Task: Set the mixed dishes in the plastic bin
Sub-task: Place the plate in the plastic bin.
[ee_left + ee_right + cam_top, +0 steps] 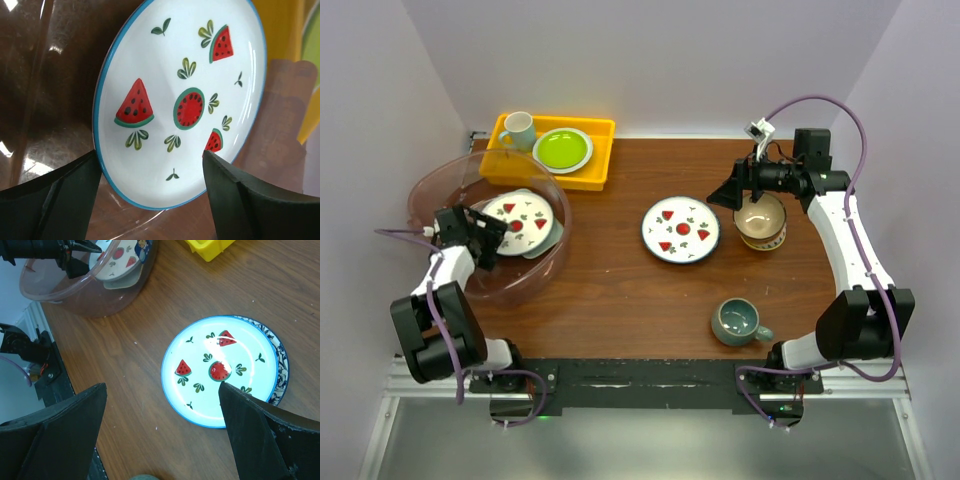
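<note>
Plate (180, 100), watermelon-patterned, in bin (525, 285); my left claw (151, 157) open at its rim, right claw (162, 390) open.

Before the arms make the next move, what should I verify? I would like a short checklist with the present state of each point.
1. Left gripper jaws apart: ok.
2. Watermelon plate inside the plastic bin, lying on the pale green tray: ok.
3. Left fingers free of that plate's rim: cannot tell.
4. Right gripper open: ok.
5. Second watermelon plate alone on the table: not ok, it lies on a blue patterned plate.
6. All dishes binned: not ok, cream bowl and teal mug stand outside.
</note>
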You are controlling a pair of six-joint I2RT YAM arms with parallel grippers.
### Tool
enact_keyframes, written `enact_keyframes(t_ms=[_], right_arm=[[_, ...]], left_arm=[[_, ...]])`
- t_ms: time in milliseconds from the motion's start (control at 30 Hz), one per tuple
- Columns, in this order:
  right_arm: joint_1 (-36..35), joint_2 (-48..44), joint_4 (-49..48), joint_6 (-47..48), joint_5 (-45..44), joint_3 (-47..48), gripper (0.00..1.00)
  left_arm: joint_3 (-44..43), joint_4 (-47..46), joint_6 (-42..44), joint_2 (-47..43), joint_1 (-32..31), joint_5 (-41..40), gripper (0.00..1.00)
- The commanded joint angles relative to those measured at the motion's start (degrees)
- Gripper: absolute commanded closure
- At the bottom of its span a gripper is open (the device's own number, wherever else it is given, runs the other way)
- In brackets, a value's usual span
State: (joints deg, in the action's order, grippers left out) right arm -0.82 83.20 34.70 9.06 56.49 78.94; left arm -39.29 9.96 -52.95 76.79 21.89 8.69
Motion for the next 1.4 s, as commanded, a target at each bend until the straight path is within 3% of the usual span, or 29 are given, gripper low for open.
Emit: enact_keyframes(t_ms=[0,67,300,767,1067,1367], right_arm=[[0.20,-0.67,-1.03,0.78,0.29,-0.01,0.02],[0.20,-0.76,-1.04,0.70,0.38,-0.01,0.02],[0.12,-0.84,-1.04,0.70,0.29,0.08,0.02],[0.12,-0.50,1.60,4.03,-2.08,1.75,0.02],[-0.06,1.26,8.80,12.47,-3.67,5.17,0.02],[-1.46,3.11,12.15,16.78,-6.21,8.51,0.02]], left_arm=[[-6.93,7.87,2.50,2.39,0.52,-1.57,0.14],[-7.82,10.08,3.11,3.27,0.44,-2.00,0.08],[-11.59,14.12,4.69,2.22,0.52,-3.94,0.03],[-17.05,20.80,7.42,-5.07,0.52,-7.28,0.01],[-21.18,21.43,10.14,-9.02,0.43,-1.84,0.00],[-20.22,15.98,12.96,-12.54,0.35,9.76,0.00]])
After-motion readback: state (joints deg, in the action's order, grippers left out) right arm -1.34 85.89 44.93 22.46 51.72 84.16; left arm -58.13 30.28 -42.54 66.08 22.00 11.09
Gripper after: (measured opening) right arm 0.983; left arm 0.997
